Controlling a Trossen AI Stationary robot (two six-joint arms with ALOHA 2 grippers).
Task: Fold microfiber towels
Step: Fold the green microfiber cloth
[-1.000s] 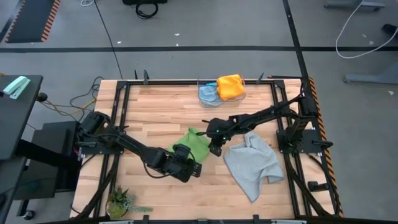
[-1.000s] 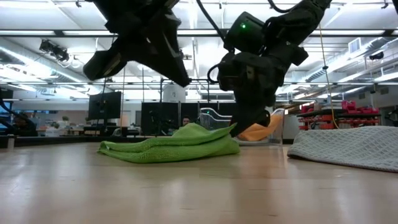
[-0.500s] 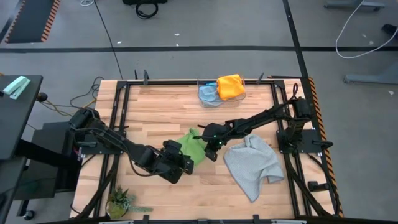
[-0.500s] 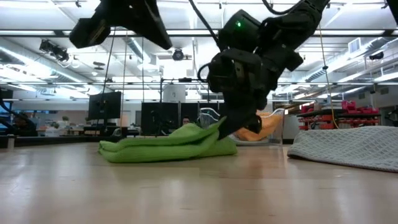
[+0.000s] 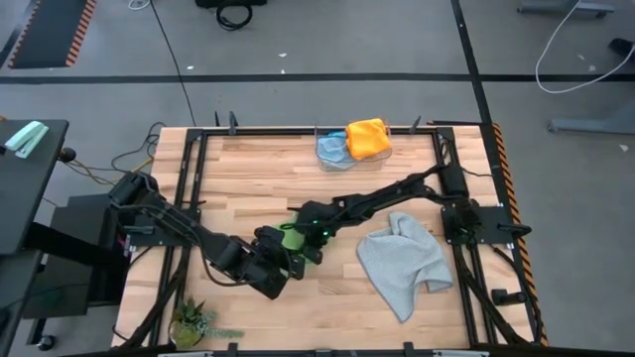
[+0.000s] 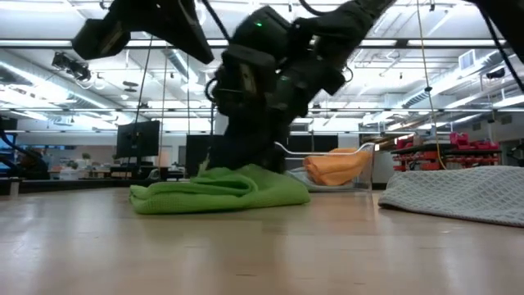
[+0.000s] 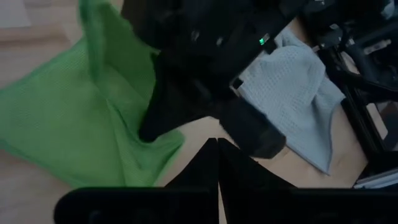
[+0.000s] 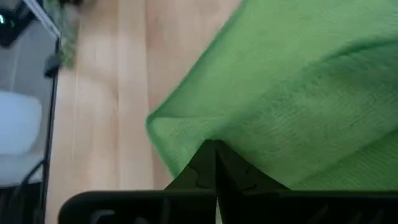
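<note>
Right gripper point(image 5: 295, 235) — fingers pinched together on a fold of the green towel point(image 6: 219, 189), low over the table point(image 5: 248, 178). Left gripper point(image 5: 290, 266) — closed, holding nothing, raised well above the green towel. Grey towel point(image 5: 402, 260) near it; blue towel point(image 5: 332, 149) and orange towel point(image 5: 368, 137) well apart from it at the table's edge.

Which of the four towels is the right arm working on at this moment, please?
The green towel, mid-table: the right gripper is shut on its edge. The grey towel lies crumpled alone to one side, and the blue and orange towels sit at the far edge.
</note>
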